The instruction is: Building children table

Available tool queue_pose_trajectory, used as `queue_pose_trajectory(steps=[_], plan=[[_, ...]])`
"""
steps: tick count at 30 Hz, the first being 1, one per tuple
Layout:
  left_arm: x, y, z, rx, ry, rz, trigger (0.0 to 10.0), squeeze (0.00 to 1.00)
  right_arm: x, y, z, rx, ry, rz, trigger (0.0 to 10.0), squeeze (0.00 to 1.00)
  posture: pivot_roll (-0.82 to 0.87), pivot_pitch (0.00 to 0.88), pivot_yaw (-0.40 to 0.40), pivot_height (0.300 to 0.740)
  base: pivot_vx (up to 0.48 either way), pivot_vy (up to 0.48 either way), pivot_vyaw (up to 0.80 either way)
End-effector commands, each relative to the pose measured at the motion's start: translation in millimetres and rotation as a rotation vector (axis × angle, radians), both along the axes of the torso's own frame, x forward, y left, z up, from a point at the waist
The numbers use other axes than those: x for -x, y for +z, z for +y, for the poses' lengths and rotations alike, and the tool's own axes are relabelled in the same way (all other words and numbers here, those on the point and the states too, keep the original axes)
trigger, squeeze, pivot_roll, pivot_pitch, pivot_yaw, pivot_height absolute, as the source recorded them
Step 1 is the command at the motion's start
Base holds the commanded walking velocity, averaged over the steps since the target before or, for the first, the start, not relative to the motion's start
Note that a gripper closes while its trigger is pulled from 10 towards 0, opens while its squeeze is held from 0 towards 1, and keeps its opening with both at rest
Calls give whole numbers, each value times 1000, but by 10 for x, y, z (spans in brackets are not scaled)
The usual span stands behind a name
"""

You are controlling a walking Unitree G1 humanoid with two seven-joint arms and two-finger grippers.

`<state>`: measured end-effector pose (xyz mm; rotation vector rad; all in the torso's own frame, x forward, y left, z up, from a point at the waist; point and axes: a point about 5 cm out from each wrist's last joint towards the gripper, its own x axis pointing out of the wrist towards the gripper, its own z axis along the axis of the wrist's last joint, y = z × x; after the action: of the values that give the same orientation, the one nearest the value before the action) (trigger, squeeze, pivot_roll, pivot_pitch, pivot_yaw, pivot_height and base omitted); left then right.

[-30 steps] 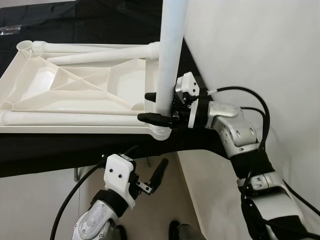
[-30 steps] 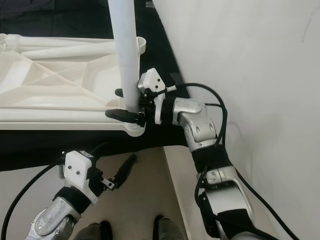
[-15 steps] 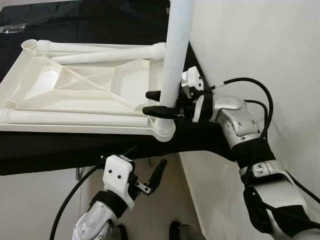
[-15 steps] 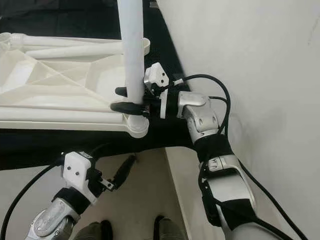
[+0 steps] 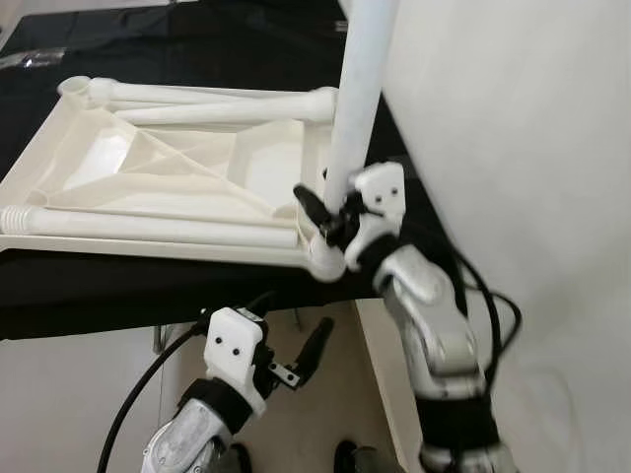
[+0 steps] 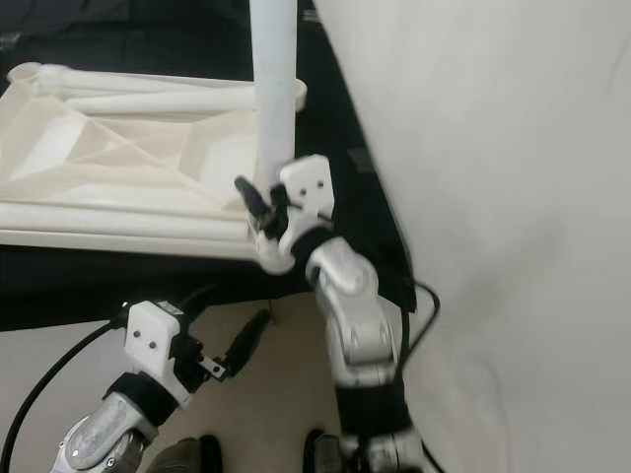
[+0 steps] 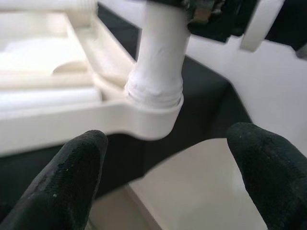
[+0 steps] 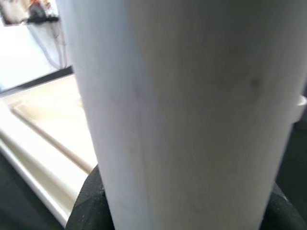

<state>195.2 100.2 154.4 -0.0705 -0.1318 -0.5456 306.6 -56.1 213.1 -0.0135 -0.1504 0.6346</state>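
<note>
Right arm swings round in front; its gripper (image 5: 330, 212) clamps the upright leg (image 5: 357, 108). Left gripper (image 5: 296, 360) hangs open. Leg could cross-thread in the tabletop (image 5: 168, 177) socket.

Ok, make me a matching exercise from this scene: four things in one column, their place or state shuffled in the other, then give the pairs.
Things:
1. upright leg
2. loose legs
3. left gripper
4. right gripper

States:
A. open, below the table edge
B. lying flat inside the upturned tabletop
C. closed around a leg near its base
D. standing in the corner socket

Pairs: 1-D, 2-B, 3-A, 4-C
</note>
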Motion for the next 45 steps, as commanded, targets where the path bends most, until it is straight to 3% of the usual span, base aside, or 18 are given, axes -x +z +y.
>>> queue_pose_trajectory(steps=[1,5,6,9,10,11,13,15,16,17,18,24,29,32,41,42,43,45], plan=[[20,-55,-28,-4,-30,35,10000,0,-77,-331,-15,0,4,188,0,0,42,252,-42,740,0,0,0],[16,-54,-33,-1,-23,34,10000,0,-127,-289,-31,5,8,178,0,0,42,251,-55,740,0,0,0],[14,-54,-30,2,-12,32,10000,0,-139,-275,-38,29,5,167,10000,0,45,247,-57,740,0,0,0],[9,-51,-25,5,2,30,10000,0,-131,-232,-27,36,3,152,10000,0,51,248,-59,740,0,0,0],[8,-49,-25,5,5,29,10000,0,-115,-210,-12,47,11,149,10000,349,51,248,-59,740,0,0,0],[7,-48,-24,5,5,28,10000,0,-98,-183,-5,46,25,151,10000,1000,52,248,-58,740,0,0,0],[5,-46,-22,4,6,28,10000,0,-115,-148,-11,61,44,139,10000,1000,52,247,-57,740,0,0,0],[3,-43,-23,2,7,26,10000,0,-242,-87,-93,84,69,113,10000,1000,54,249,-57,740,0,0,0],[3,-42,-23,0,9,25,10000,0,-310,-58,-142,93,85,100,10000,831,56,250,-58,740,0,0,0],[4,-40,-20,-4,15,23,10000,0,-362,-24,-182,93,114,81,10000,0,57,250,-58,740,0,0,0],[4,-40,-20,-4,15,23,10000,0,-362,-24,-182,93,114,81,10000,0,57,250,-58,740,0,0,0],[35,-33,28,-37,59,18,10000,0,-346,86,-262,139,469,-8,10000,0,78,252,-55,740,0,0,0],[60,-35,56,-63,76,22,10000,0,-373,116,-301,163,518,-17,10000,0,84,254,-52,740,0,0,0],[94,-19,99,-98,106,12,10000,0,-476,172,-367,174,552,-16,10000,0,105,256,-50,740,0,0,0],[118,6,109,-99,115,7,10000,0,-560,197,-468,176,600,-22,10000,0,112,258,-49,740,0,0,0],[116,4,107,-99,116,7,10000,0,-564,192,-492,174,618,-18,2078,0,113,254,-48,740,0,0,0],[113,1,106,-99,116,8,10000,0,-564,185,-514,180,631,-15,0,0,113,250,-47,740,0,0,0],[112,-2,104,-101,117,10,10000,0,-578,175,-542,186,654,-14,0,0,112,248,-46,740,0,0,0]])
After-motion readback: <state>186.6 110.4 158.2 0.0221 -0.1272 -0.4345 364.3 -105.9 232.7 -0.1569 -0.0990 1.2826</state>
